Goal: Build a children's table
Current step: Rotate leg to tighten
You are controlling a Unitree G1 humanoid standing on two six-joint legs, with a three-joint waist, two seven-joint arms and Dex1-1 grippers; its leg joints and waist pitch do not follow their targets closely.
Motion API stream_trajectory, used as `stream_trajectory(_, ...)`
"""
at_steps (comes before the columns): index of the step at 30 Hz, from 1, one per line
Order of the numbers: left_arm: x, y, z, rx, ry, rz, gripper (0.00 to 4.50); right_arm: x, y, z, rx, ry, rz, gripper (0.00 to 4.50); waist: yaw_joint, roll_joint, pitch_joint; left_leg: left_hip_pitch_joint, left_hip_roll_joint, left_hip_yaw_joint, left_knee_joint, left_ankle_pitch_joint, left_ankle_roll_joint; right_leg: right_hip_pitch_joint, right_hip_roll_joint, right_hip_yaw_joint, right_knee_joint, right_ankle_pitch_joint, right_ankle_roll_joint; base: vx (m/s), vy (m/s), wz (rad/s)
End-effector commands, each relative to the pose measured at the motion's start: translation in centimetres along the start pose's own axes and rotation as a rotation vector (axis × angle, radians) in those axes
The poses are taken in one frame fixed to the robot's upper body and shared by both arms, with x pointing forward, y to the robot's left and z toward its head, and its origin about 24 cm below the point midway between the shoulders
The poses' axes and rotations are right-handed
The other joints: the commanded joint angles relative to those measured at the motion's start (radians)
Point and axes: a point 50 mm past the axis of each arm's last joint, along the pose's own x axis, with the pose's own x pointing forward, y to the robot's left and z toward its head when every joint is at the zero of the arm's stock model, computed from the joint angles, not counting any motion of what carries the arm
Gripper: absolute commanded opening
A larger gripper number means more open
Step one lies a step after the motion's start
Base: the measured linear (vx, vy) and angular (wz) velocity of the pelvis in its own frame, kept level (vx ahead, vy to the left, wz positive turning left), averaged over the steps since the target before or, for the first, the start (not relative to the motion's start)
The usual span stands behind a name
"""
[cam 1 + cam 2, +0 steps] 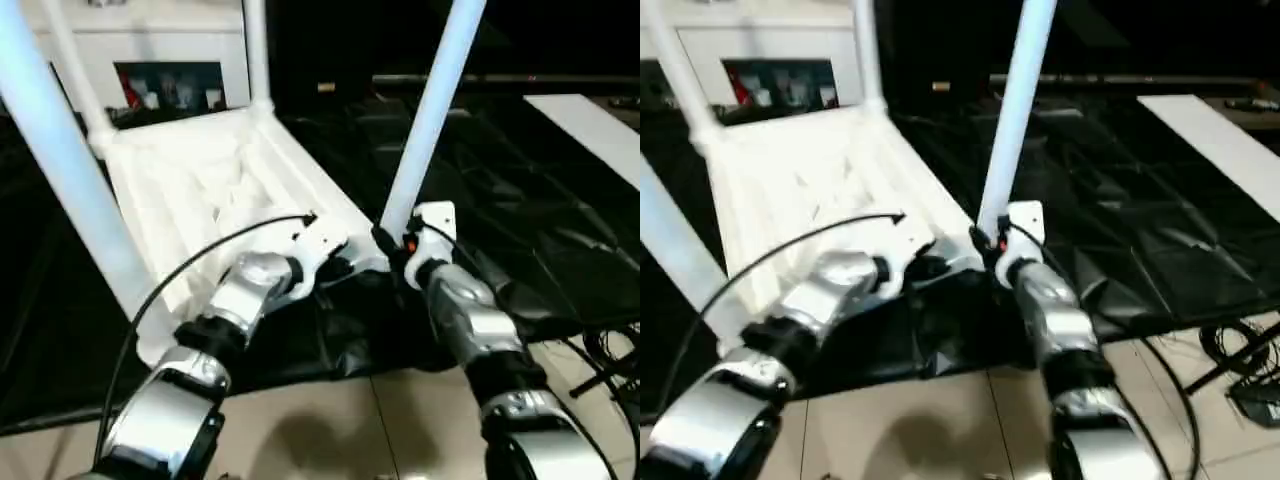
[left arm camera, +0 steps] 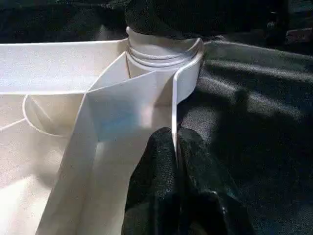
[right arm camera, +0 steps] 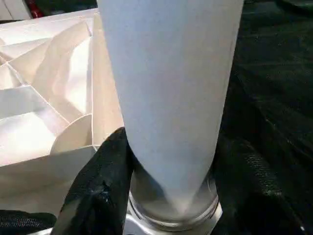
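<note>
The white tabletop (image 1: 200,190) lies upside down on a black cloth, ribbed underside up. White tube legs stand in its corner sockets. The near right leg (image 1: 430,110) rises from its socket, and my right gripper (image 1: 395,240) is closed around its base, one black finger (image 3: 105,186) on each side of the tube (image 3: 168,98). My left gripper (image 1: 335,262) is shut on the tabletop's thin near rim (image 2: 173,112), just beside that same corner socket (image 2: 164,54). Three other legs stand at the near left (image 1: 60,150), far left (image 1: 75,70) and far right (image 1: 257,50).
The black cloth (image 1: 520,200) covers a work table under and to the right of the table. A white cabinet with glass doors (image 1: 170,85) stands behind. A white board (image 1: 590,130) lies at the far right. Black cables (image 1: 610,350) lie on the beige floor (image 1: 330,420).
</note>
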Motion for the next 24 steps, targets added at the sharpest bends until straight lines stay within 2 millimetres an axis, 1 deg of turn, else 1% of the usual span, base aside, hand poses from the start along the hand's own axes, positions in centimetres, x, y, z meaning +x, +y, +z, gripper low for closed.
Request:
stream_trajectory(1, 0.7, -0.8, 1.1, -0.002, -0.068, -0.036, 0.0, 0.1, 2.5, -1.8, 0.019, 0.068, 0.168, 2.35, 0.004, -0.008, -0.053, 0.008, 0.026, -0.018, -0.069, -0.229, 0.026, 0.037, -0.074, 0.041, -0.089, -0.261, -0.179, 0.0, 0.0, 0.0)
stream_trajectory(2, 0.6, -0.6, 1.0, -0.002, -0.067, -0.031, 0.0, 0.0, 2.3, -1.7, 0.002, 0.068, 0.192, 2.56, 0.005, -0.008, -0.053, 0.009, 0.026, -0.018, -0.069, -0.228, 0.029, 0.037, -0.075, 0.041, -0.089, -0.259, -0.181, 0.0, 0.0, 0.0)
stream_trajectory(3, 0.6, -0.6, 1.0, -0.002, -0.067, -0.03, 0.0, -0.1, 2.2, -1.7, -0.005, 0.069, 0.199, 2.56, 0.006, -0.01, -0.052, 0.009, 0.025, -0.017, -0.068, -0.226, 0.035, 0.038, -0.075, 0.041, -0.089, -0.262, -0.183, 0.0, 0.0, 0.0)
stream_trajectory(4, 0.1, -0.1, 0.7, -0.004, -0.066, -0.023, 0.0, -0.6, 1.6, -1.6, -0.042, 0.08, 0.268, 2.56, 0.006, -0.013, -0.052, 0.01, 0.025, -0.016, -0.067, -0.226, 0.04, 0.037, -0.075, 0.041, -0.09, -0.269, -0.183, 0.0, 0.0, 0.0)
stream_trajectory(5, -0.2, 0.2, 0.5, -0.004, -0.067, -0.029, 0.0, -1.0, 1.1, -1.4, -0.075, 0.086, 0.303, 2.7, 0.009, -0.014, -0.052, 0.008, 0.024, -0.017, -0.067, -0.224, 0.045, 0.041, -0.076, 0.04, -0.091, -0.275, -0.181, 0.0, 0.0, 0.0)
stream_trajectory(6, -0.2, 0.2, 0.5, -0.004, -0.067, -0.029, 0.0, -1.0, 1.1, -1.4, -0.075, 0.086, 0.303, 2.82, 0.012, -0.014, -0.051, 0.008, 0.026, -0.017, -0.066, -0.22, 0.052, 0.041, -0.076, 0.04, -0.092, -0.273, -0.178, 0.0, 0.0, 0.0)
stream_trajectory(7, -0.6, 0.4, 0.2, -0.004, -0.065, -0.046, 0.0, -1.6, 0.2, -1.2, -0.117, 0.091, 0.343, 2.93, 0.013, -0.012, -0.051, 0.008, 0.027, -0.017, -0.067, -0.221, 0.054, 0.038, -0.076, 0.04, -0.092, -0.279, -0.178, 0.0, 0.0, 0.0)
stream_trajectory(8, -0.8, 0.5, 0.1, -0.003, -0.065, -0.055, 0.0, -1.8, -0.2, -1.2, -0.129, 0.092, 0.357, 3.0, 0.014, -0.017, -0.052, 0.004, 0.026, -0.018, -0.067, -0.211, 0.055, 0.044, -0.077, 0.038, -0.089, -0.281, -0.176, 0.0, 0.0, 0.0)
stream_trajectory(10, -1.2, 0.6, -0.2, -0.003, -0.064, -0.079, 0.0, -2.5, -1.1, -0.9, -0.157, 0.094, 0.398, 3.0, 0.017, -0.016, -0.052, 0.007, 0.028, -0.017, -0.065, -0.208, 0.06, 0.042, -0.077, 0.039, -0.09, -0.272, -0.182, 0.0, 0.0, 0.0)
stream_trajectory(11, -1.8, 0.8, -0.5, -0.006, -0.06, -0.11, 0.0, -3.3, -2.0, -0.6, -0.182, 0.102, 0.446, 3.0, 0.016, -0.017, -0.051, 0.005, 0.028, -0.016, -0.065, -0.205, 0.063, 0.042, -0.076, 0.039, -0.089, -0.267, -0.183, 0.0, 0.0, 0.0)
stream_trajectory(12, -1.8, 0.8, -0.5, -0.006, -0.059, -0.111, 0.0, -3.3, -2.0, -0.6, -0.182, 0.102, 0.447, 3.0, 0.019, -0.017, -0.051, 0.005, 0.029, -0.017, -0.065, -0.204, 0.064, 0.043, -0.076, 0.039, -0.088, -0.262, -0.184, 0.0, 0.0, 0.0)
stream_trajectory(13, -2.5, 0.8, -0.8, 0.001, -0.054, -0.171, 0.0, -3.9, -2.7, -0.2, -0.195, 0.11, 0.486, 3.0, 0.02, -0.016, -0.052, 0.004, 0.029, -0.018, -0.065, -0.194, 0.07, 0.045, -0.078, 0.038, -0.085, -0.246, -0.195, 0.0, 0.0, 0.0)
stream_trajectory(14, -2.9, 0.8, -0.9, 0.008, -0.052, -0.202, 0.0, -4.1, -2.9, -0.1, -0.202, 0.114, 0.502, 3.0, 0.018, -0.017, -0.054, -0.001, 0.028, -0.018, -0.064, -0.189, 0.073, 0.048, -0.077, 0.039, -0.082, -0.234, -0.198, 0.0, 0.0, 0.0)
stream_trajectory(15, -3.1, 0.8, -1.0, 0.013, -0.051, -0.222, 0.0, -4.4, -3.1, 0.0, -0.207, 0.117, 0.524, 3.0, 0.018, -0.016, -0.054, -0.002, 0.03, -0.018, -0.064, -0.175, 0.077, 0.047, -0.077, 0.039, -0.079, -0.209, -0.205, 0.0, 0.0, 0.0)
stream_trajectory(16, -3.6, 0.7, -1.1, 0.013, -0.065, -0.262, 0.0, -4.7, -3.1, 0.2, -0.204, 0.121, 0.567, 3.0, 0.017, -0.011, -0.055, 0.003, 0.031, -0.017, -0.062, -0.178, 0.08, 0.044, -0.077, 0.039, -0.079, -0.194, -0.215, 0.0, 0.0, 0.0)
stream_trajectory(17, -3.8, 0.7, -1.1, 0.011, -0.07, -0.275, 0.0, -4.7, -3.0, 0.2, -0.202, 0.122, 0.581, 3.0, 0.017, -0.012, -0.056, 0.004, 0.031, -0.016, -0.062, -0.174, 0.083, 0.044, -0.075, 0.038, -0.076, -0.176, -0.227, 0.0, 0.0, 0.0)
stream_trajectory(18, -4.1, 0.7, -1.2, 0.008, -0.075, -0.303, 0.0, -4.9, -3.0, 0.3, -0.202, 0.127, 0.603, 3.0, 0.016, -0.01, -0.054, 0.004, 0.03, -0.015, -0.062, -0.177, 0.083, 0.043, -0.074, 0.039, -0.077, -0.176, -0.231, 0.0, 0.0, 0.0)
stream_trajectory(22, -4.7, 0.6, -1.6, 0.012, -0.06, -0.355, 0.0, -5.0, -3.0, -0.1, -0.23, 0.152, 0.637, 3.0, 0.018, -0.006, -0.053, 0.009, 0.035, -0.015, -0.065, -0.193, 0.064, 0.04, -0.075, 0.039, -0.077, -0.19, -0.242, 0.0, 0.0, 0.0)
stream_trajectory(23, -5.0, 0.5, -1.7, 0.015, -0.055, -0.371, 0.0, -5.1, -2.9, -0.2, -0.228, 0.153, 0.649, 2.73, 0.019, -0.006, -0.053, 0.009, 0.035, -0.015, -0.065, -0.192, 0.062, 0.04, -0.075, 0.039, -0.076, -0.189, -0.242, 0.0, 0.0, 0.0)
stream_trajectory(24, -5.1, 0.5, -1.8, 0.015, -0.054, -0.375, 0.0, -5.1, -2.9, -0.2, -0.225, 0.151, 0.654, 2.73, 0.022, -0.008, -0.053, 0.009, 0.034, -0.014, -0.065, -0.194, 0.06, 0.04, -0.075, 0.039, -0.075, -0.188, -0.241, 0.0, 0.0, 0.0)
